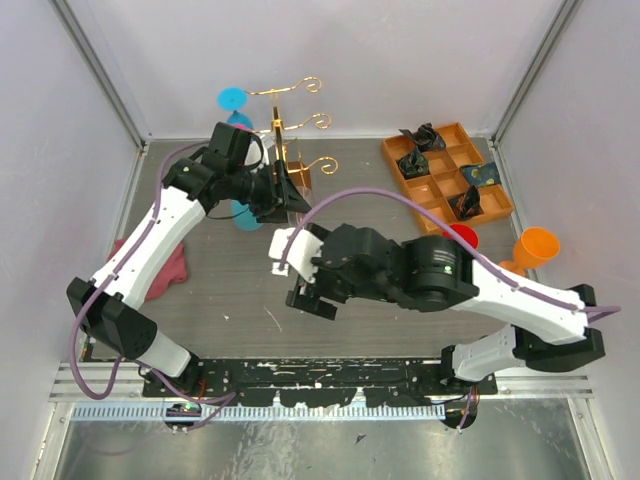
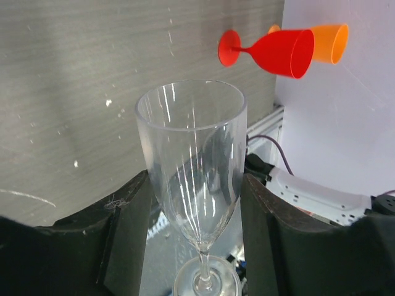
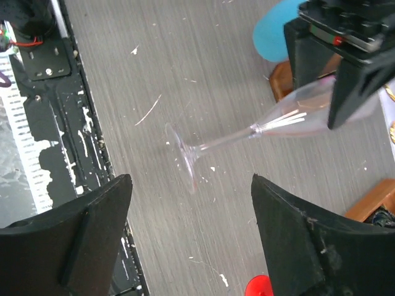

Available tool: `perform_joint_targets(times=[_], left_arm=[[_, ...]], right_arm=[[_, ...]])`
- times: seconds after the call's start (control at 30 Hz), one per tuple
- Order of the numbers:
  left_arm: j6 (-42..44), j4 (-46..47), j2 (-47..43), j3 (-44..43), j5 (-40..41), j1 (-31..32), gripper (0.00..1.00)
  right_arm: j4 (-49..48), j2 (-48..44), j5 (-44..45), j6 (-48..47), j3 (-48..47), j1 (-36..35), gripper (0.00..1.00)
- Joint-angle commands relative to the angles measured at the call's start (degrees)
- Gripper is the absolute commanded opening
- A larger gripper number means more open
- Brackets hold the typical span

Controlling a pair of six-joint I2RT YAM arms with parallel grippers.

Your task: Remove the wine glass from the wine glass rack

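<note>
There are two arms [image 1: 150,240] [image 1: 500,295], one rack [image 1: 290,120], one tray [image 1: 452,152], one cloth [image 1: 170,268], one clear glass [image 2: 191,160], one red glass [image 2: 274,50], one orange glass [image 1: 535,245], two blue glasses [image 1: 232,98] [image 1: 240,215].

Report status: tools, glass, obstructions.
Left tool gripping clear glass, held sideways by its bowl. Right tool open, empty, near its foot. Glass looks off the rack; blue glass close by.

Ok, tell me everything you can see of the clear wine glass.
The wine glass is a clear, empty flute, plastic or glass by its look: tall narrow bowl, thin stem, round foot. The left gripper is shut on its bowl, holding it tilted nearly sideways above the table, foot free and touching nothing.
</note>
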State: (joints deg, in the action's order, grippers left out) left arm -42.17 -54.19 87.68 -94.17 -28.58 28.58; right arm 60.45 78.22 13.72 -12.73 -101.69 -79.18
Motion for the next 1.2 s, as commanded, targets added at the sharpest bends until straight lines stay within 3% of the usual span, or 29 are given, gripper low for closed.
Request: perform_joint_targets(times=[0.0,0.17,0.33,0.43,0.53,0.7,0.87,1.03,1.17], left_arm=[[1.89,11.93,-0.63,1.31,3.23,0.38,0.32],[3.85,18.92,0.84,1.57,9.20,3.41,0.30],[10.86,27.18,5.14,0.78,23.14,13.01,0.33],[16.81,35.02,8.25,1.99,32.09,20.18,0.36],[19.77,46.38,11.15,4.89,39.09,23.36,0.36],[22.18,57.42,18.44,3.41,47.35,24.62,0.30],[32.90,74.45,27.48,1.48,55.83,26.64,0.15],[46.14,97.67,36.25,1.00,59.93,28.90,0.22],[47.58,100.79,40.42,-2.68,59.95,29.28,0.22]], right_arm=[[-6.03,-8.99,6.39,5.03,1.98,-0.36,0.85],[-6.09,-14.02,17.46,10.50,3.29,-0.36,0.89],[-6.57,-17.25,31.35,16.42,4.92,-0.30,0.90],[-6.67,-18.76,38.80,19.94,5.79,-0.35,0.92],[-6.43,-20.61,45.06,25.26,6.72,-0.34,0.94],[-6.02,-24.22,49.39,34.33,9.52,-0.30,0.94],[-4.37,-26.14,53.18,38.94,11.29,-0.27,0.94],[-3.93,-29.42,56.63,39.43,11.46,-0.34,0.94],[-3.95,-32.27,58.44,39.51,12.47,-0.35,0.94]])
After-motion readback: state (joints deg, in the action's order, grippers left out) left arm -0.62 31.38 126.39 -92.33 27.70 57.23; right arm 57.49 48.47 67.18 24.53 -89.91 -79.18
